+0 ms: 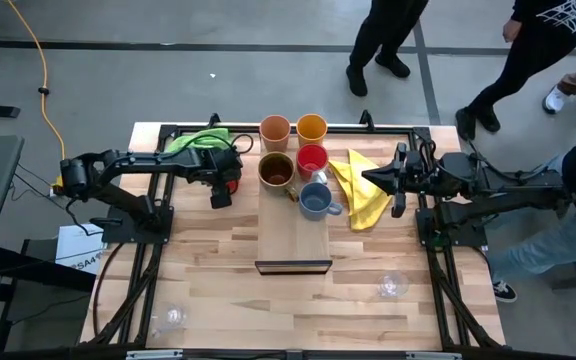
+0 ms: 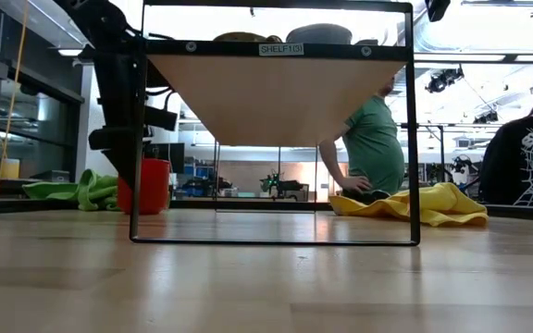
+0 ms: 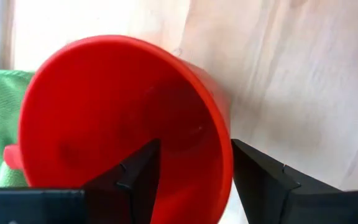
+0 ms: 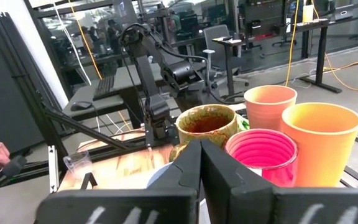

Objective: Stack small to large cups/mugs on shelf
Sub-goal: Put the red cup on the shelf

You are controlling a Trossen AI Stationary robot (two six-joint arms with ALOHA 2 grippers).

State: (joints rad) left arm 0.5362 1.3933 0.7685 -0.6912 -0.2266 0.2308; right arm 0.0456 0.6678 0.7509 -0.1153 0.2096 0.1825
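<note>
The left claw stands at the far left part of the bench, its two fingers straddling the wall of a red mug: one finger sits inside the mug and the other outside, but the claw is still part open and has not yet closed on the rim. In the low view this mug rests on the bench just left of the shelf's black frame, beside a green cloth.

The right claw is clenched shut with nothing in it, its fingers pressed together and pointing toward the cups from the right side of the bench. It hangs above a yellow cloth that lies just right of the shelf.

The shelf is a long light-wood board with a dark front edge, set in the middle of the bench. At its far end stand a brown mug, a second red mug and a grey-blue mug, close together. Just beyond them are a peach tumbler and an orange tumbler, side by side.

Two small clear glasses sit on the near part of the bench, well apart: one at the near left, the other at the near right.

People stand on the floor beyond and to the right of the bench.
</note>
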